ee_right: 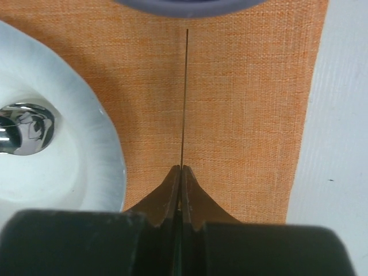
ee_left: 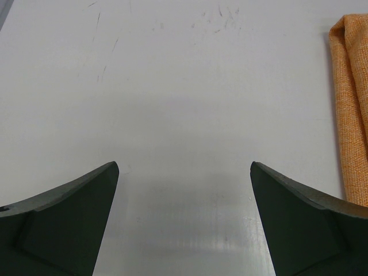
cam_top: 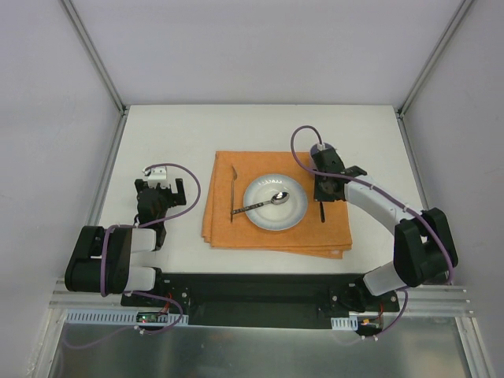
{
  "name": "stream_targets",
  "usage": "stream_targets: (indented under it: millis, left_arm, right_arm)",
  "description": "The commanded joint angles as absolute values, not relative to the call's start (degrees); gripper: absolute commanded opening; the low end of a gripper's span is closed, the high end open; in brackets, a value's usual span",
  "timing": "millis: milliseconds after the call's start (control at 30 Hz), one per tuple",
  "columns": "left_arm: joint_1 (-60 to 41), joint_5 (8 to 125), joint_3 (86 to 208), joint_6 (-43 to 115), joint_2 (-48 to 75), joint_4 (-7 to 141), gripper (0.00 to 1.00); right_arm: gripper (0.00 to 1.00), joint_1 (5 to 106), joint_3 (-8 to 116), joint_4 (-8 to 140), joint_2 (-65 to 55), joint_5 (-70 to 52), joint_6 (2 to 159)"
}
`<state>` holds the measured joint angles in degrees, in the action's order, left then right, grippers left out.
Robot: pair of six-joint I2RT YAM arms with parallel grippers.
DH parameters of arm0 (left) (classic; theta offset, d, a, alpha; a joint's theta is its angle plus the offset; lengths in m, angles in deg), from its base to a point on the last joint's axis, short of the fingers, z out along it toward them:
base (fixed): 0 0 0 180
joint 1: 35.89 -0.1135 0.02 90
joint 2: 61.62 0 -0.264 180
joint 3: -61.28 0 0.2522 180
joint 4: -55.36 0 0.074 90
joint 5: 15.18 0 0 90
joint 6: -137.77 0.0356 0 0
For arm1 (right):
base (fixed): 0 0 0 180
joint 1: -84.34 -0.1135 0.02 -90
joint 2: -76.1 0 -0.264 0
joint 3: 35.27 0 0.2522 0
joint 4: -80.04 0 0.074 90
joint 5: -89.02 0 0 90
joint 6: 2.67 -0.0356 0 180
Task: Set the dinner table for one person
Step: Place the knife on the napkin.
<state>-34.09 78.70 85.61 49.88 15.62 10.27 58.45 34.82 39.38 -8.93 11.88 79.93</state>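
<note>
The dinner table [cam_top: 165, 134] is a plain white top with an orange placemat [cam_top: 224, 232] in the middle. A white plate [cam_top: 290, 214] rests on the placemat, with a spoon [cam_top: 264, 204] lying in it. A fork [cam_top: 233, 193] lies on the cloth left of the plate. My right gripper [cam_top: 321, 197] is just right of the plate and shut on a thin knife [ee_right: 185, 98], seen edge-on over the placemat [ee_right: 241, 103]. The plate [ee_right: 86, 132] and the spoon bowl [ee_right: 26, 127] show at its left. My left gripper [ee_left: 184, 167] stands open over bare table [ee_left: 172, 86], holding nothing.
The placemat's folded edge [ee_left: 351, 103] lies to the right of my left gripper. A grey-blue curved edge [ee_right: 190, 6] shows at the top of the right wrist view; I cannot tell what it is. Metal frame posts stand at the table's far corners [cam_top: 122, 110].
</note>
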Motion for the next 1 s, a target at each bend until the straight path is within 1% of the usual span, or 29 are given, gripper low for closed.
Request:
stream_targets:
  millis: [0,300,867,967]
  left_arm:
    - [-34.4,77.46,86.29,49.0,14.67,7.33,0.99]
    - [-34.4,77.46,86.3,49.0,14.67,7.42,0.99]
    - [-34.4,77.46,86.29,49.0,14.67,7.42,0.99]
    - [-34.4,77.46,86.3,49.0,14.76,7.42,0.99]
  right_arm:
    - [0.01,59.55,34.48,39.12,-10.03,14.4,80.47]
    - [0.01,60.52,35.44,39.65,-13.9,13.78,81.0]
    - [0.01,61.57,35.97,37.1,-13.72,13.17,80.48]
    - [0.04,61.66,35.79,37.19,-13.28,13.69,80.56]
